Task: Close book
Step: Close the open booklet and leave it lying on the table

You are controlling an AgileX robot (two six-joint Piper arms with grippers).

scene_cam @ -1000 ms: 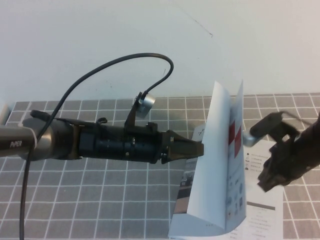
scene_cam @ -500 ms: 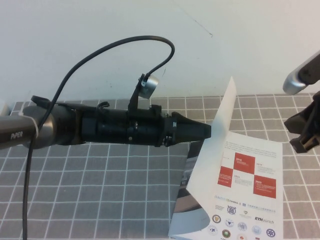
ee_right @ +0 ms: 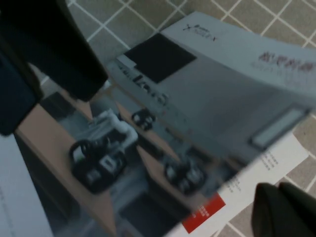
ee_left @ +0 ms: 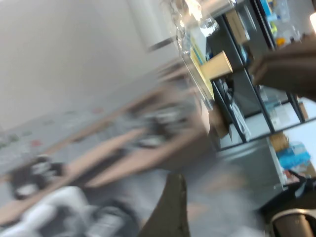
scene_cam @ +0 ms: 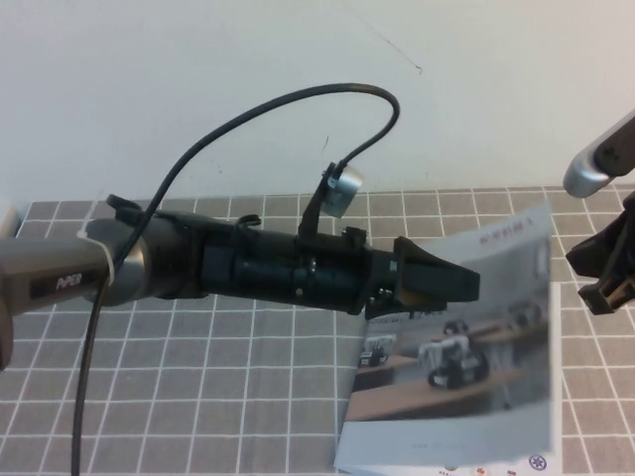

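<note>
Left gripper (scene_cam: 466, 286) forward; right gripper (scene_cam: 607, 288) aside

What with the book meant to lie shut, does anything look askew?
Yes: the cover isn't flat; it hangs tilted above the pages, whose edge shows beneath. The left gripper sits at its far left corner; the right gripper hovers off its right edge.

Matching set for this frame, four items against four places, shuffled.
1 left gripper
2 right gripper
3 book
4 cable

A arcs above the left arm
B lies on the checked mat
C at the right, beside the book
D over the book

Pairs: 1-D, 2-C, 3-B, 4-A
</note>
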